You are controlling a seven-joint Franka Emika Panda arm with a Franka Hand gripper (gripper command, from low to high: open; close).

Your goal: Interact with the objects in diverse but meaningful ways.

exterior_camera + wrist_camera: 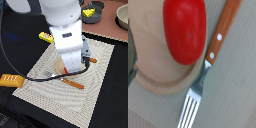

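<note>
In the wrist view a red tomato point(184, 30) lies on a round beige wooden board point(153, 60). A fork point(203, 75) with a brown wooden handle lies right beside the board on the mat. In the exterior view my gripper point(67, 69) hangs low over the board point(61, 68) at the middle of the mat, with one finger hidden by the hand. The yellow cheese wedge point(89, 11) sits in the blue-grey pot point(95, 19) at the back. The yellow red-marked packet point(46, 36) lies beyond the mat. The bread loaf point(11, 80) lies at the exterior view's left.
A striped beige mat point(90, 95) covers the dark table. A wooden-handled utensil point(75, 84) lies on the mat near the gripper, and another brown handle point(92, 60) shows by the hand. A pale bowl point(122, 17) stands at the back right. A black cable point(40, 77) crosses the mat.
</note>
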